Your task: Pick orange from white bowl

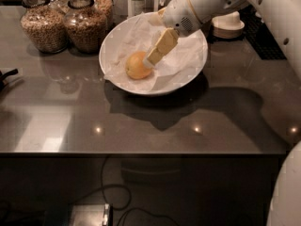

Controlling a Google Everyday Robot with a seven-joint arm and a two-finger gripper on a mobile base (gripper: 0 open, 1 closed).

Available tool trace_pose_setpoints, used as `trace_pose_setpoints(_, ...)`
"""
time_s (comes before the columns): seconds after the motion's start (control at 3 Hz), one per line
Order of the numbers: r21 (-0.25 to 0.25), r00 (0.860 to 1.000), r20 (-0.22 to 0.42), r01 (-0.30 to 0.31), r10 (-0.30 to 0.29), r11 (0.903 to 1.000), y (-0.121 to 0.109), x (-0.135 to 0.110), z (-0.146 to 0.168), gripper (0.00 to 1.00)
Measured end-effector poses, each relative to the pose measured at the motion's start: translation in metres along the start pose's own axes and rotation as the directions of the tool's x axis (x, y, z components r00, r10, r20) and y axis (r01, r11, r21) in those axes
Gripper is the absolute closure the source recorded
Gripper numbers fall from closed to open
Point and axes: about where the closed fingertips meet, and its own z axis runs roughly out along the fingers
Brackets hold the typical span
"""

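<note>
The orange (136, 66) lies in the left half of the white bowl (188, 74), on the crumpled white paper lining it. The bowl stands on the dark table, toward the back. My gripper (146, 62) reaches down into the bowl from the upper right. Its cream-coloured end rests against the right side of the orange. The white arm and wrist (197, 6) hang over the bowl's far right rim and hide part of it. The orange still lies on the paper.
Two glass jars of grains (43, 27) (84, 29) stand at the back left, close to the bowl. Stacked white cups on saucers (228, 25) sit at the back right beside a dark grille (265, 36). The table's front edge (141, 152) runs across the middle.
</note>
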Motion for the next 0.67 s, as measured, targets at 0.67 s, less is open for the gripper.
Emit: trace_pose_setpoints(0.67, -0.024, 0.999, 0.013, -0.042, 0.042, 0.9988, -0.0046, 0.0393, 0.0355, 0.0)
